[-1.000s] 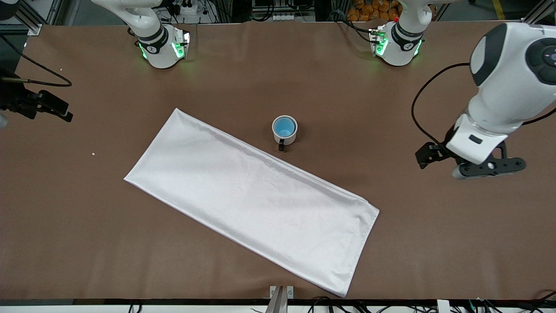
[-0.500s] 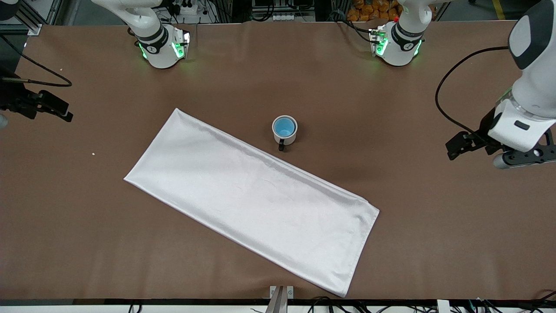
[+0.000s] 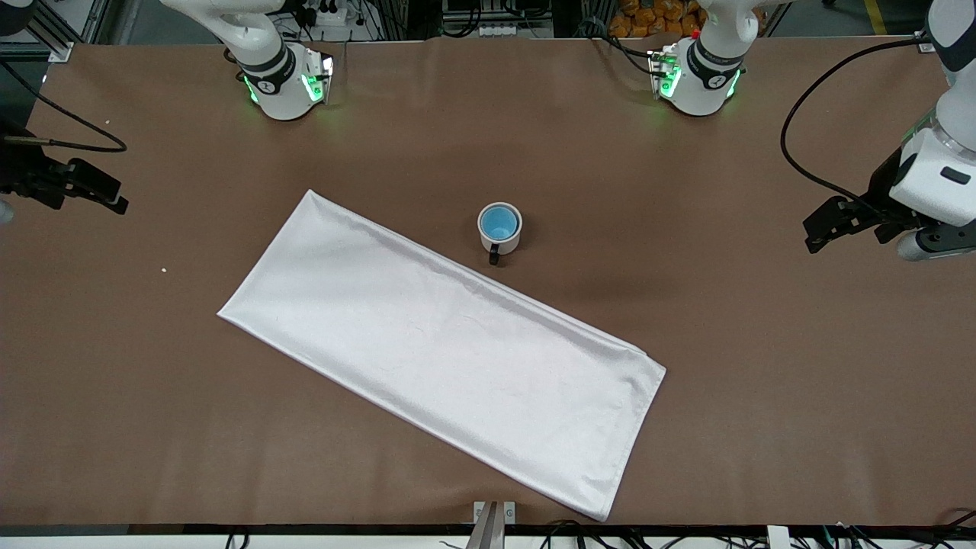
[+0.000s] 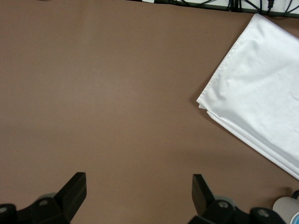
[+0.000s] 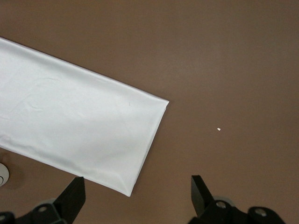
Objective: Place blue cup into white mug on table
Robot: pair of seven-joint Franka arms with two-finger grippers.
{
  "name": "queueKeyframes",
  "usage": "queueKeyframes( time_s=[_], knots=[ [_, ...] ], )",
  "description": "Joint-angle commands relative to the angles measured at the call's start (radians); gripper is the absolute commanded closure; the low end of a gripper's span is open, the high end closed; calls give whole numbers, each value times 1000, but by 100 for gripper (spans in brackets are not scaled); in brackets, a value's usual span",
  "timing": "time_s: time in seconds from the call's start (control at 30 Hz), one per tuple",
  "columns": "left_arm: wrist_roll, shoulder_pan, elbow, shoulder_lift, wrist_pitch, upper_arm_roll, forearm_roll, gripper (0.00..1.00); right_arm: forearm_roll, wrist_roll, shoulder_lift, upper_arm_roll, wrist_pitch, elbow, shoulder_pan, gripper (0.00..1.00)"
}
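In the front view, the white mug [image 3: 500, 228] is standing upright near the middle of the brown worktop [image 3: 152, 427]. Its opening is facing up and its small black handle is pointing toward the front camera. The blue cup [image 3: 499, 223] is sitting inside the mug, also with its opening up. A white cloth [image 3: 442, 347] is lying flat just beside the mug and nearer to the camera, with its long axis running diagonally across the worktop. The left pincer [image 3: 877, 225] is hanging over the bare worktop at the left arm's end, well apart from the mug. The right pincer [image 3: 80, 187] is waiting at the right arm's end.

In the left wrist view, the left pincer [image 4: 139, 196] is standing wide and holding nothing, over bare worktop, with a corner of the cloth [image 4: 257, 93] showing.

In the right wrist view, the right pincer [image 5: 138, 198] is also wide and empty, partly over a corner of the cloth [image 5: 74, 135].
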Motion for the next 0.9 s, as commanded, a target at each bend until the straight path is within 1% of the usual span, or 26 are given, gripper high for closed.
queueKeyframes(
  time_s=[0.0,0.2,0.53,0.87],
  knots=[
    [77,1,-6,-18,-13,22,-56,0,-11,7,-12,7,7,-11,-3,0],
    [115,-6,-9,-36,-19,24,-57,0,-11,6,-12,7,7,-9,-4,0],
    [178,-12,-6,-38,-56,24,-55,0,-13,3,-13,7,4,-9,-3,0],
    [183,-8,-2,-35,-77,16,-52,0,-13,3,-13,7,4,-9,-4,0]
  ],
)
